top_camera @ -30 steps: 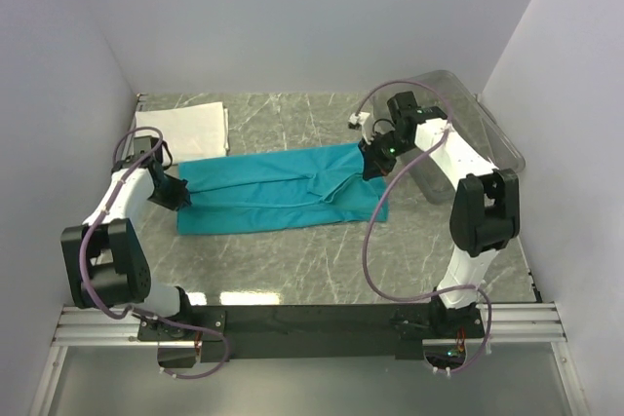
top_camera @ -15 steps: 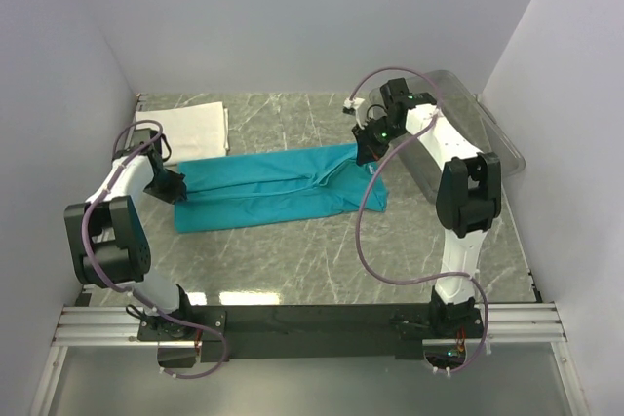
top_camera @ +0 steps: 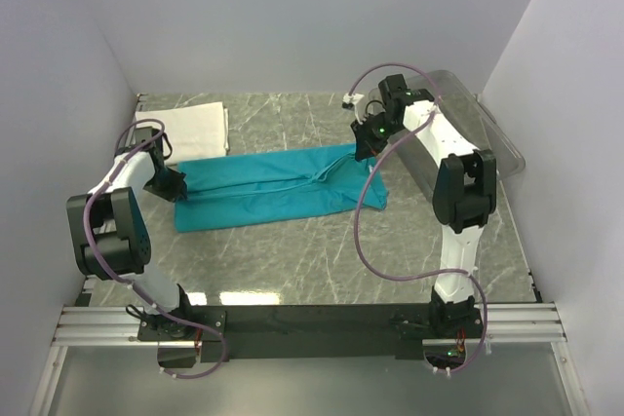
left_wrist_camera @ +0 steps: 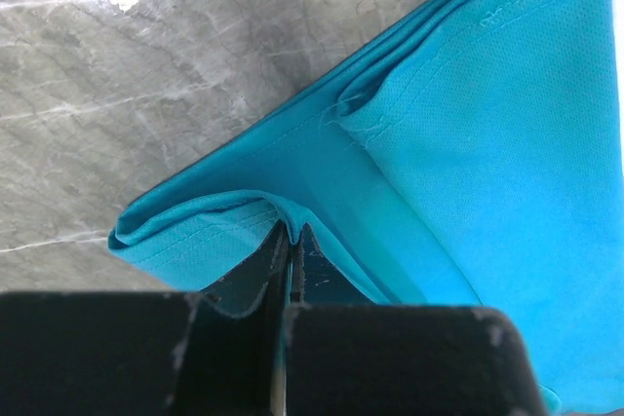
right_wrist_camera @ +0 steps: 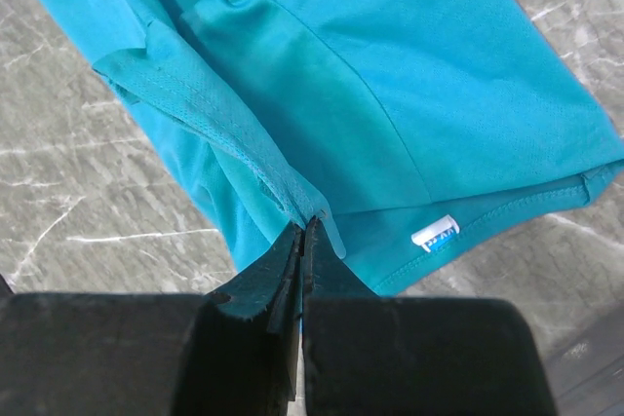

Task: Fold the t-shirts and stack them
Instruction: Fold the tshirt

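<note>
- Left jaws: clamped shut on a folded edge of the teal-blue t-shirt [left_wrist_camera: 487, 143], low in the left wrist view.
- Right jaws: closed on a raised ridge of the same shirt, with its white neck label [right_wrist_camera: 434, 236] just to the right.
- In the top view, the shirt lies as a long band across the middle of the tabletop [top_camera: 322, 260], one arm at each end.
- The white t-shirt [top_camera: 190, 129] sits folded at upper left, just beside the band's left end.
- A clear tray [top_camera: 492, 138] stands at upper right.
</note>
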